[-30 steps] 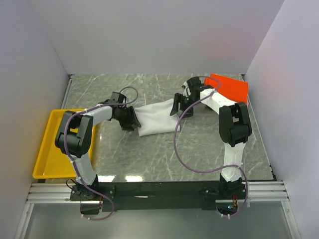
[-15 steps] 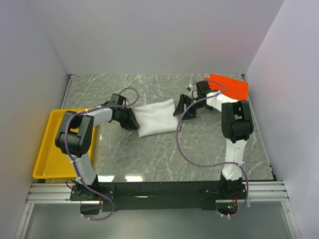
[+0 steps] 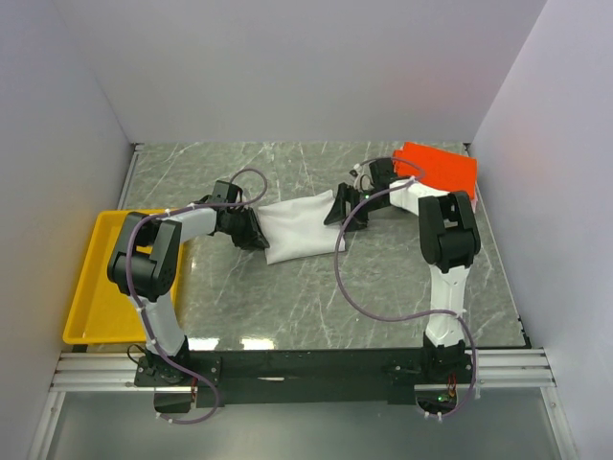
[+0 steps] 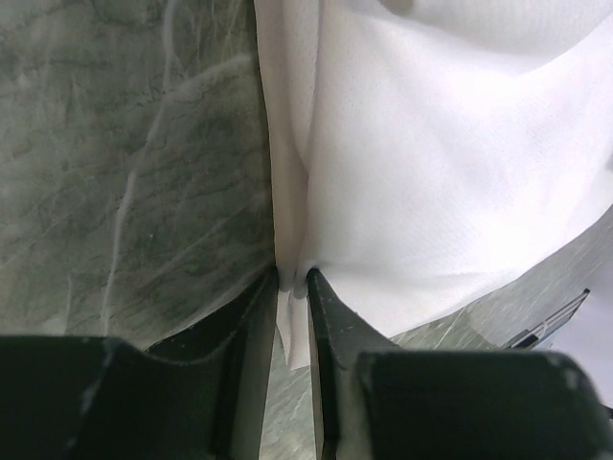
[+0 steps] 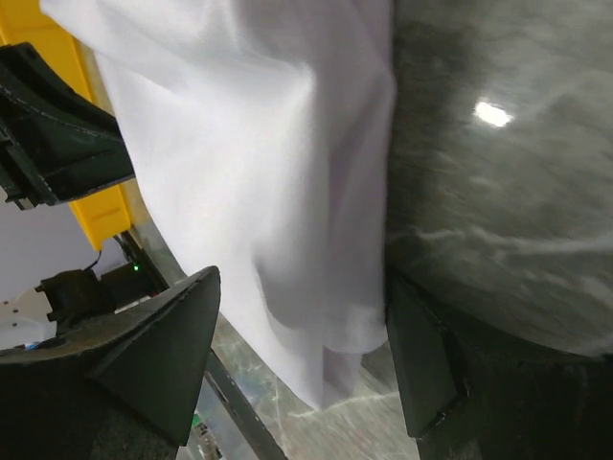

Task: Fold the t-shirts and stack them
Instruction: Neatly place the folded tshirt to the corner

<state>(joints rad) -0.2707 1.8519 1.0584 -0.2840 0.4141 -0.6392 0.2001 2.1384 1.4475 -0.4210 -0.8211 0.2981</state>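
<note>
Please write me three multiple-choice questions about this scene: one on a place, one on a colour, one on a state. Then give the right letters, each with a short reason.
1. Where on the table does the orange-red t-shirt lie?
A) far right corner
B) near left corner
C) the middle

2. What colour is the tray?
A) blue
B) yellow
C) green

3. How do the jaws of the right gripper stand?
A) shut on nothing
B) shut on the orange-red t-shirt
C) wide open around an edge of the white t-shirt

Answers:
1 A: the top view shows it folded at the far right corner.
2 B: the tray at the table's left edge is plainly yellow.
3 C: the right wrist view shows both fingers far apart with white cloth between them.
</note>
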